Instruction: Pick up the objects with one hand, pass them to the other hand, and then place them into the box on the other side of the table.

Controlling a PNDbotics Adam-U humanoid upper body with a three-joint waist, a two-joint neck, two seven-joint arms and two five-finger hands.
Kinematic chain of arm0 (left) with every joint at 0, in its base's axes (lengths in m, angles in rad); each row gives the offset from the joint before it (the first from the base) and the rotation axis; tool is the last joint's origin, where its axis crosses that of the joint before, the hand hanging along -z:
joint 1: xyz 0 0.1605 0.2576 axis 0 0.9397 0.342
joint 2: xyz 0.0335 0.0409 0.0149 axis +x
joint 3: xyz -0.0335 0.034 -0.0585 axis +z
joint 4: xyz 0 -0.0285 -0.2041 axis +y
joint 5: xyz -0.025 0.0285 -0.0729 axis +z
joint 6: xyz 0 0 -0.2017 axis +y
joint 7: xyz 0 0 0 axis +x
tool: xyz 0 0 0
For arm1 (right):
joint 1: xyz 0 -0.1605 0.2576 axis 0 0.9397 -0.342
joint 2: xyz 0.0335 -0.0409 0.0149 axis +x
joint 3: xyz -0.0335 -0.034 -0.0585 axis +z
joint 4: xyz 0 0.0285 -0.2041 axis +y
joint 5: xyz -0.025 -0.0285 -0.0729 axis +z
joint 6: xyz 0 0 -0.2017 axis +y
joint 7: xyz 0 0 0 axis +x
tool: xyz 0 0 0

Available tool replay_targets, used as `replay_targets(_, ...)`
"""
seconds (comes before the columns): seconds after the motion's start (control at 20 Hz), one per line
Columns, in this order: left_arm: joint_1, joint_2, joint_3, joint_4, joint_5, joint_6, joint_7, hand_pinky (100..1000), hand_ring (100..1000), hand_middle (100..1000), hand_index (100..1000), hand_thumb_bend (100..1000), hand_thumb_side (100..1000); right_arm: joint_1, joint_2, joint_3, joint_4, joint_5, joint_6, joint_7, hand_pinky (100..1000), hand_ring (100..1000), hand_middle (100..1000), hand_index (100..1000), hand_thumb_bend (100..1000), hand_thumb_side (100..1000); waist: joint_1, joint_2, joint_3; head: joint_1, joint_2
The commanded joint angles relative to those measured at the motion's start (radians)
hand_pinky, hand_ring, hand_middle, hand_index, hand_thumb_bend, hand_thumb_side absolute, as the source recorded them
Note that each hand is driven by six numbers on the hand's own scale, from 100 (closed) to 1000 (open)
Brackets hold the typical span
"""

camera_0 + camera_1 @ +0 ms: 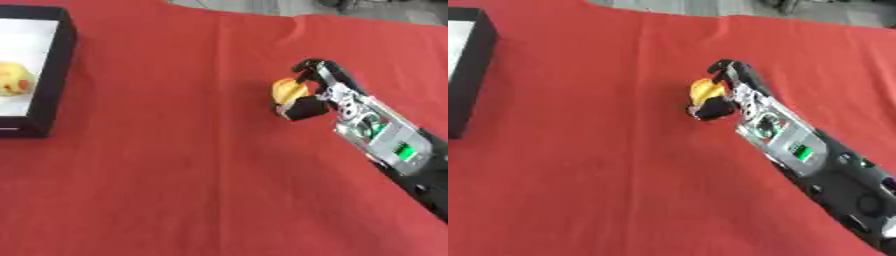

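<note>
Right hand (317, 90) curled around yellow object (287, 90) — partial hold; likely slip risk at handover, box (54, 65) well apart.

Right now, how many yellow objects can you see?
2: one yellow object held in the right hand at mid-table; another, with red spots, inside the box at left. More may be hidden.

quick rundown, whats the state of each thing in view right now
right hand: fingers curled round the yellow object, over the cloth near the middle
yellow object: held in the right hand
box: open, at the table's left edge, black walls and white floor
yellow and red object: lying inside the box
red cloth: spread over the table
left hand: not in view
</note>
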Motion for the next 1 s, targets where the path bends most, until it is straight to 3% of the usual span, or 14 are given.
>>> replay_targets(0.05,-0.012,0.017,0.014,-0.017,-0.002,-0.005,0.004,771,749,734,831,100,747,-0.008,-0.007,0.008,0.007,-0.028,0.11,-0.148,778,885,685,813,530,132,0.007,-0.015,0.003,-0.008,-0.011)
replay_targets(0.3,-0.009,0.017,0.013,-0.017,-0.003,-0.006,0.004,769,748,733,830,100,750,-0.008,-0.006,0.018,0.005,-0.024,0.11,-0.19,778,885,687,816,528,121,0.007,-0.01,0.004,-0.009,-0.011)
replay_targets(0.7,0.0,0.021,0.015,-0.017,-0.007,-0.001,0.008,770,748,733,831,100,753,-0.003,-0.016,-0.019,-0.136,0.043,0.11,-0.23,748,884,664,809,525,100,0.007,-0.009,-0.004,-0.005,-0.005)
replay_targets(1.0,0.002,0.021,0.015,-0.017,-0.007,0.001,0.008,771,748,733,832,100,752,0.002,-0.02,-0.032,-0.164,0.057,0.11,-0.235,746,884,666,811,523,100,0.009,-0.012,-0.008,-0.004,-0.002)
